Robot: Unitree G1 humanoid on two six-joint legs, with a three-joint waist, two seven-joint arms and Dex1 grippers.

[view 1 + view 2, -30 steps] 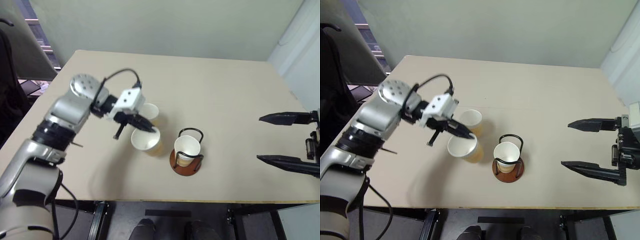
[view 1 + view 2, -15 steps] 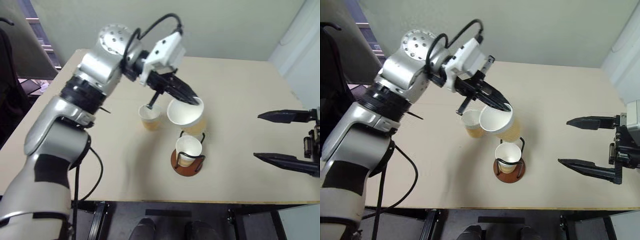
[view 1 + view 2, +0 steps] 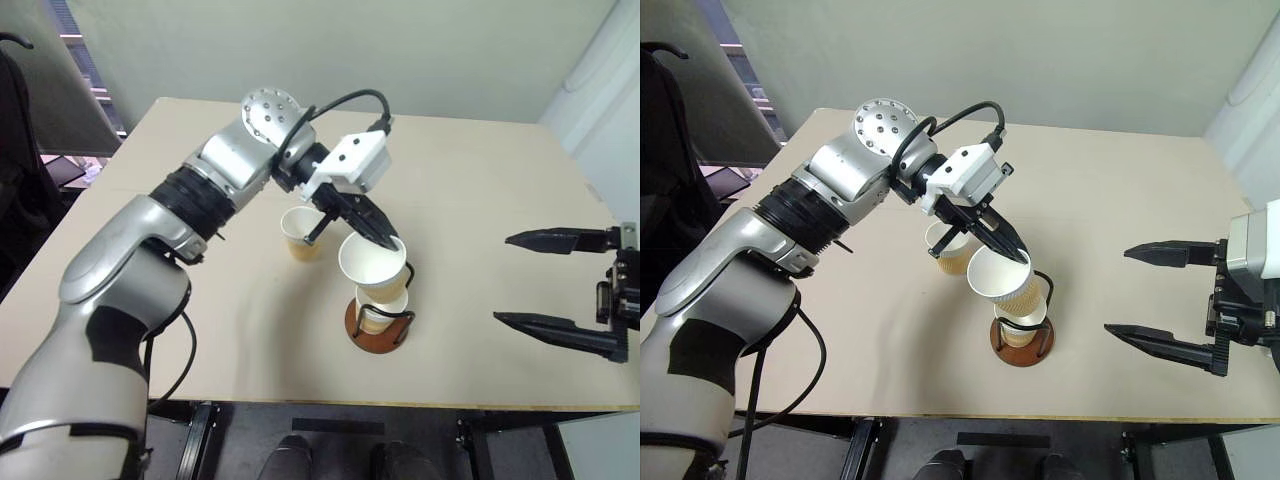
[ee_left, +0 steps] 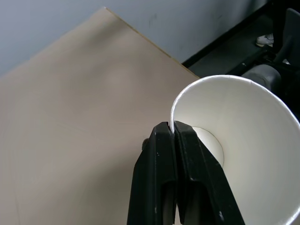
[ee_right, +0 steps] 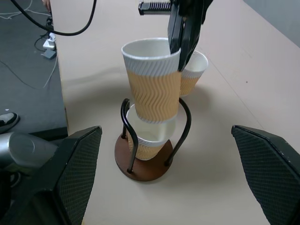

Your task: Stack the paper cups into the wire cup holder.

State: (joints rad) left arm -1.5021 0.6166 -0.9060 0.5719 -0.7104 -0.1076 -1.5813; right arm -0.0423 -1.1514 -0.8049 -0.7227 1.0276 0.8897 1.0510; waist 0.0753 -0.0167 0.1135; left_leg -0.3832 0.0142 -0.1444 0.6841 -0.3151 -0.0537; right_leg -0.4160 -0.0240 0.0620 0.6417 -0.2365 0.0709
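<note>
Left pincer (image 3: 393,240) clamped on the rim of a paper cup (image 3: 373,268), one black finger inside the rim and one outside, as seen close up in the left wrist view. Held cup (image 5: 152,91) hanging upright directly above the wire cup holder (image 5: 145,161), its narrow bottom dipping between the black wire loops and into the mouth of a second cup (image 5: 146,140) already seated on the reddish-brown disc base. Cannot tell whether the held cup's bottom touches the seated cup's inner wall; that junction hidden behind the held cup's ribbed tan side. Most of the seated cup covered from the head views, a crescent of its white rim (image 3: 383,304) and part of its tan side peeking out below the held one. Third cup (image 3: 300,233) standing upright on the desk (image 3: 480,200) just behind and to the left of the holder, partly screened by a black part of the left pincer. In the left wrist view, the held cup's far rim cut off at the frame edge, its white interior (image 4: 243,140) showing.

Right pincer (image 3: 560,285) wide open, empty, hovering well apart from the holder over the right edge of the desk, its base cut off at the frame edge. In the right wrist view, its two fingers (image 5: 70,164) looming large and blurred on either side.
</note>
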